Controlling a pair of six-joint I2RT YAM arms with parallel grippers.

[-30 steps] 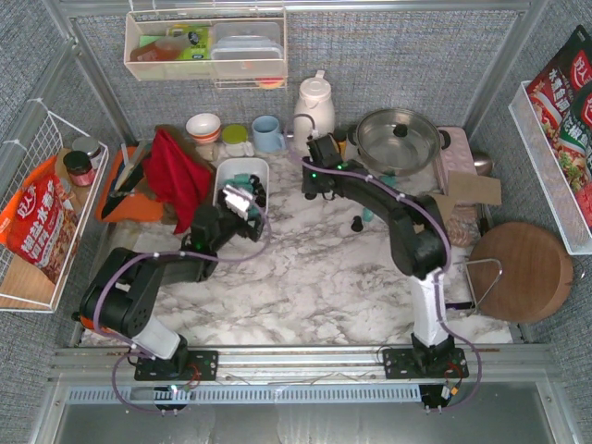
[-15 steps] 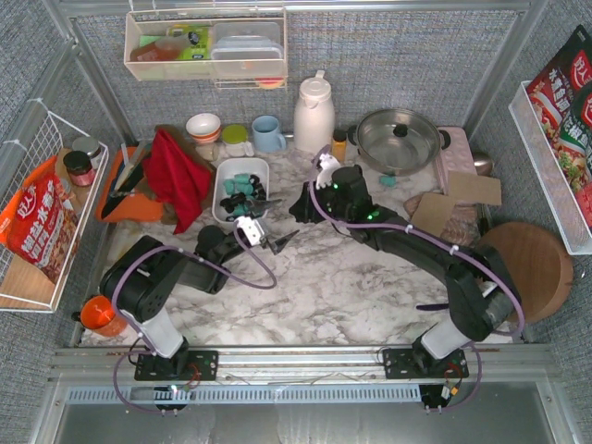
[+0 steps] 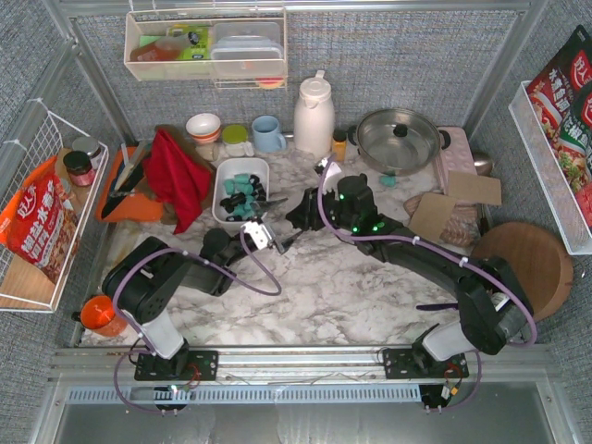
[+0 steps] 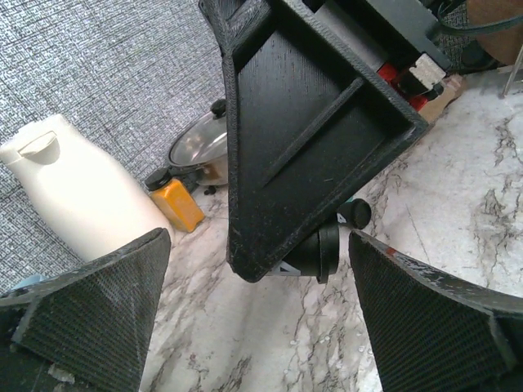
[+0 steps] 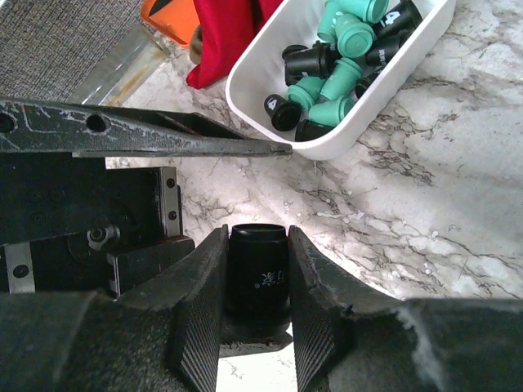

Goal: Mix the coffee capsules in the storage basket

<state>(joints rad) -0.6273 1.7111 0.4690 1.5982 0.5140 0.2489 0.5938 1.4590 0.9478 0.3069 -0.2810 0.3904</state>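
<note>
Right hand (image 5: 256, 245) is clamped on one smooth black capsule (image 5: 258, 286), just to the right of the basket (image 5: 384, 98) and slightly nearer. The basket's a glossy white dish with rounded corners on the marbled tabletop (image 5: 425, 204), holding a jumble of teal and black cup-shaped capsules (image 5: 339, 77). Left hand (image 3: 277, 227) hangs wide open beside it, holding nothing

walls (image 3: 416, 55): grey woven fabric | tabletop (image 3: 314, 296): white marble, grey veins
</note>
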